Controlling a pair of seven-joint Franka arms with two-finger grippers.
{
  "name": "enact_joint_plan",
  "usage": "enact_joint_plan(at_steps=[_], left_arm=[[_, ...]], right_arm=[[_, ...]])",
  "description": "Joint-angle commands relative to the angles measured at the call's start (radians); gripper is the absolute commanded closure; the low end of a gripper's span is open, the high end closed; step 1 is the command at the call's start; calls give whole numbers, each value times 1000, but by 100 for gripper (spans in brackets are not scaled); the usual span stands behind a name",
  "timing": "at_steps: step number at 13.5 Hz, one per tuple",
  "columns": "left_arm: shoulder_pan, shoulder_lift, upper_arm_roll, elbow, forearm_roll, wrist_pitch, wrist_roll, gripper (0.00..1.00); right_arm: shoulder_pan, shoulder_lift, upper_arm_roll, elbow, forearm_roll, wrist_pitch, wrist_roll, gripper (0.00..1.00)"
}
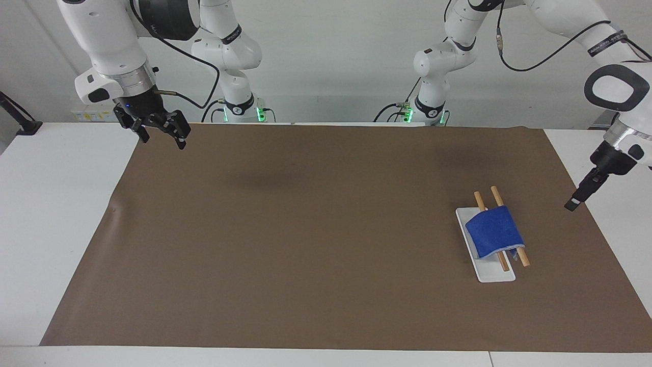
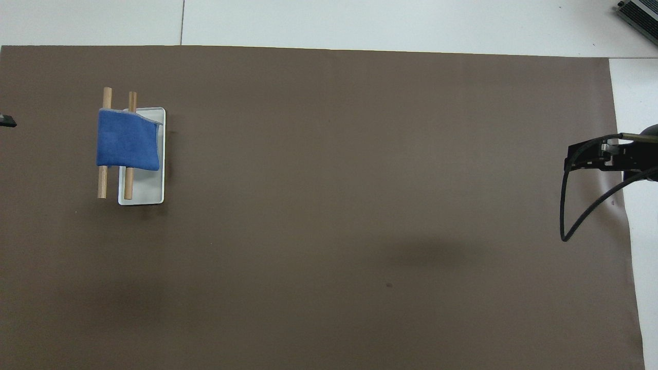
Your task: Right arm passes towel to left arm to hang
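- Right arm [image 1: 109,38]: its hand [image 1: 162,131] hangs over the corner of the brown mat [image 1: 326,234] at the right arm's end of the worktop [image 1: 56,214], close to the robots; fingers spread, nothing between them; well apart from the towel
- Mat centre: bare brown sheet with faint shadows, no task item on it
- White tray [image 1: 496,275], toward the left arm's end: shallow, rectangular, carrying two wooden bars [image 1: 513,243] that run lengthwise and stick out past its end nearer the robots
- Towel [image 1: 493,232]: blue cloth draped across both bars, one edge drooping toward the tray floor; no hand touches it; overhead view shows it covering the middle of the bars [image 2: 103,182], with part of the tray [image 2: 149,192] exposed beside it; nothing else visible in the tray
- Left arm [image 1: 614,89]: its hand [image 1: 574,202] hangs over the mat's edge at its own end of the worktop, well apart from the towel; it holds nothing, and I cannot tell whether the fingers are spread or pressed together
- Judgement on step: towel already hung, so hand-over and hanging look complete; both arms stand clear
- Next move, if any: only a park of both arms; main risk is the drooping edge dragging the cloth off the bars if the tray is bumped
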Motion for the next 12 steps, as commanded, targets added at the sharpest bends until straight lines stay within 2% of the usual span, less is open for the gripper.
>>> enact_joint_plan(at_steps=[1, 5, 8, 12], left_arm=[[-42, 15, 0, 98, 56, -141, 2, 21], [-203, 15, 0, 140, 197, -232, -9, 22], [-285, 15, 0, 141, 203, -238, -112, 22], [-303, 13, 3, 141, 208, -246, -123, 22]], right_arm=[[-7, -5, 7, -5, -7, 1, -4, 0], [-5, -5, 7, -5, -7, 3, -4, 0], [-5, -5, 7, -5, -7, 3, -4, 0], [-5, -5, 7, -5, -7, 4, -4, 0]])
